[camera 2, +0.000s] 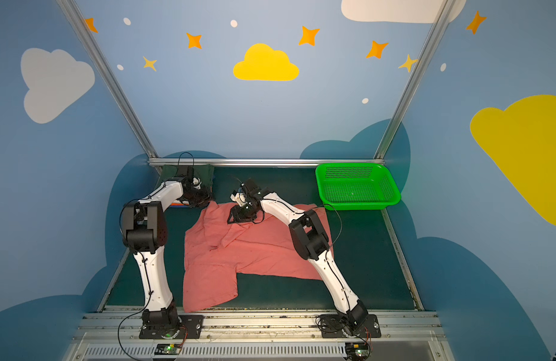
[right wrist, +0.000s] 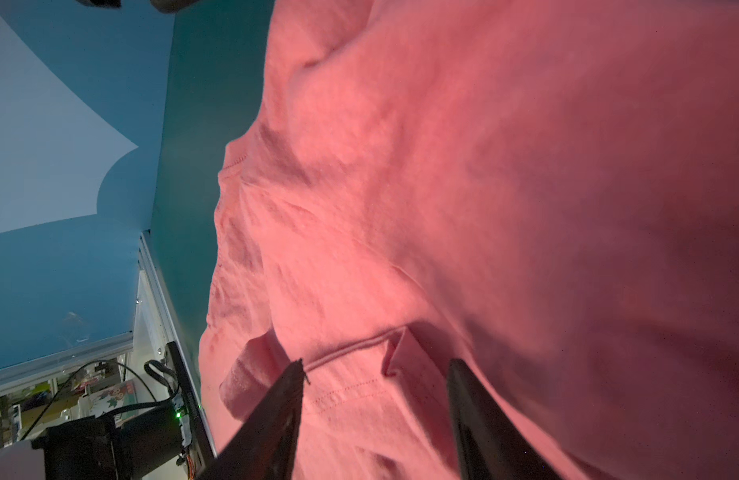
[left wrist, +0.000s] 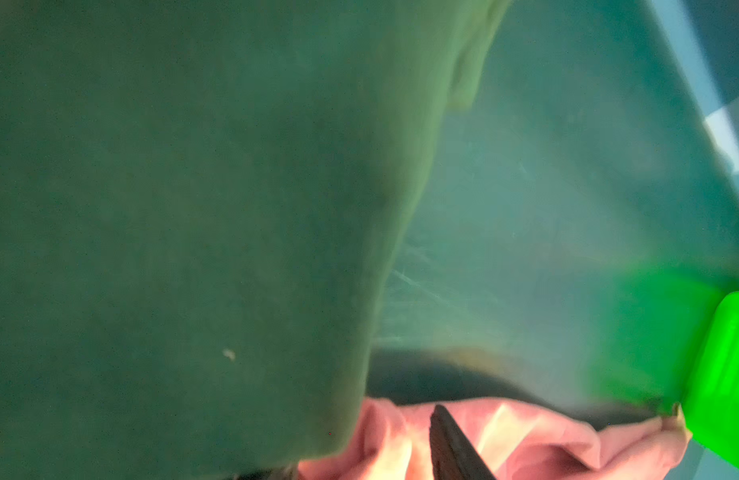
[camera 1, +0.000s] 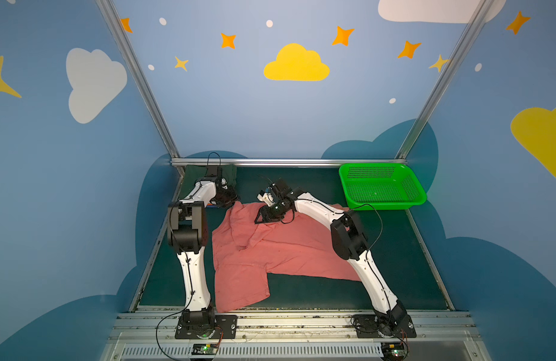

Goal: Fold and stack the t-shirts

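The salmon-pink cloth t-shirt (camera 1: 270, 250) lies spread and rumpled on the dark green worktop (camera 1: 333, 293), near a perforated green plastic basket (camera 1: 389, 204). The right hand (right wrist: 376, 368) is over its far edge, fingers parted, gripping nothing. The left hand (camera 1: 229, 200) is at the shirt's far left corner beside a dark green cloth t-shirt (left wrist: 193, 208); I cannot tell how far open it is.

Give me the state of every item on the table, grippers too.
Pink shirt: spread out, rumpled, unfolded.
Dark green shirt: folded flat, far left corner.
Basket: upright, empty.
Right gripper: open, over the pink hem.
Left gripper: at the pink shirt's corner; grip unclear.
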Controlling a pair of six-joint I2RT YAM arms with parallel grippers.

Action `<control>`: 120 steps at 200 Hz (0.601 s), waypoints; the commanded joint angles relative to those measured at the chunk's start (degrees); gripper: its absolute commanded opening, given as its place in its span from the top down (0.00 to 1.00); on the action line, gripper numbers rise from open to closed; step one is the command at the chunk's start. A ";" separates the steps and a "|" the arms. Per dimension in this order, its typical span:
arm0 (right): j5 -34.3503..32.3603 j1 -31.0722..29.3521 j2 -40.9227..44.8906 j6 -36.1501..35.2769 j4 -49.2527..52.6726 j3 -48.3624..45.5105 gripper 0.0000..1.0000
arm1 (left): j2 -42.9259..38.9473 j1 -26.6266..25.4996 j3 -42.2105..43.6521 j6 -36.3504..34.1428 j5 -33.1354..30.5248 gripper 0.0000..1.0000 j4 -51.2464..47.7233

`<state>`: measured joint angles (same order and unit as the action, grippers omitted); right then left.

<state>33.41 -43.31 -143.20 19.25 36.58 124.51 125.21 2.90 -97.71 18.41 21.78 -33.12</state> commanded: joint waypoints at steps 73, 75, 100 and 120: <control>1.97 -0.54 2.38 -2.32 2.96 -4.44 0.68 | 1.42 -1.32 -2.34 -2.24 -0.35 0.77 -2.73; 1.93 -0.61 2.39 -2.31 2.95 -4.45 0.70 | 1.50 -1.36 -2.45 -2.24 -0.34 0.78 -2.73; 1.43 -0.68 3.10 -2.29 2.68 -5.04 0.84 | 1.93 -1.56 -3.26 -2.07 -0.25 0.87 -2.91; 0.66 -0.76 3.78 -2.32 2.57 -5.49 0.98 | 1.82 -1.49 -3.61 -1.98 -0.42 0.93 -2.91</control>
<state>34.85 -43.48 -142.91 17.50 38.37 119.90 125.86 1.48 -99.63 16.93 21.52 -34.65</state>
